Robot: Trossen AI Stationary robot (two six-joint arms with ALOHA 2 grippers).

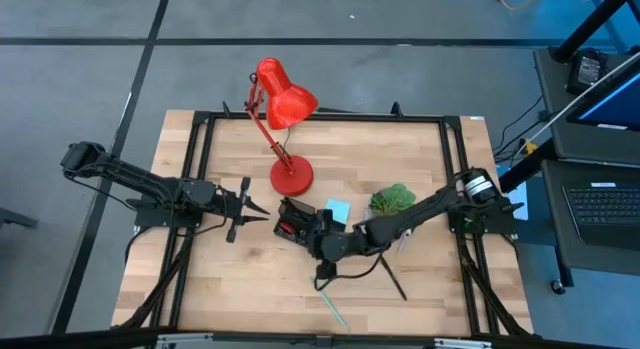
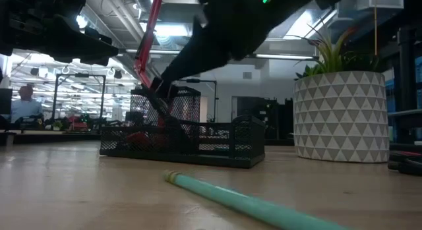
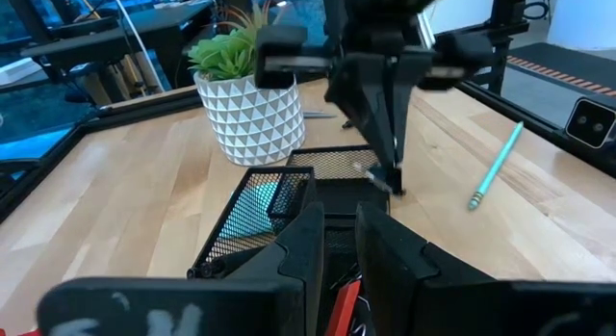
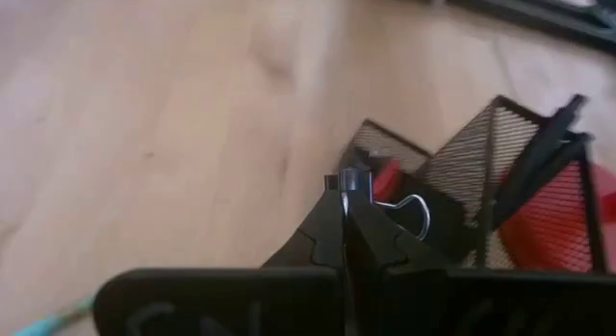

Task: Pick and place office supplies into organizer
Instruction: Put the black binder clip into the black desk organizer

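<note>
The black mesh organizer (image 1: 290,221) sits mid-table, and the low view shows it (image 2: 198,145) flat on the wood. Red scissors handles (image 4: 388,179) lie inside it. A light blue sticky-note pad (image 1: 337,210) lies beside its right end. A teal pen (image 1: 333,310) and a dark pen (image 1: 396,280) lie on the table near its near edge. My right gripper (image 4: 345,199) is over the organizer, shut on a small black binder clip (image 4: 354,183). My left gripper (image 3: 337,230) waits just left of the organizer, its fingers a narrow gap apart. My right gripper pinches the binder clip's black body (image 4: 352,185) between its two fingertips. It slants down from the table's right and near side. The clip is lifted clear above the organizer's edge, and its silver wire handle (image 4: 416,217) sticks out to one side.
A red desk lamp (image 1: 283,104) stands behind the organizer on its round base (image 1: 292,176). A green plant in a white patterned pot (image 3: 252,115) stands to the organizer's right. Black frame rails (image 1: 200,139) border the table. Bare wood lies at the near left.
</note>
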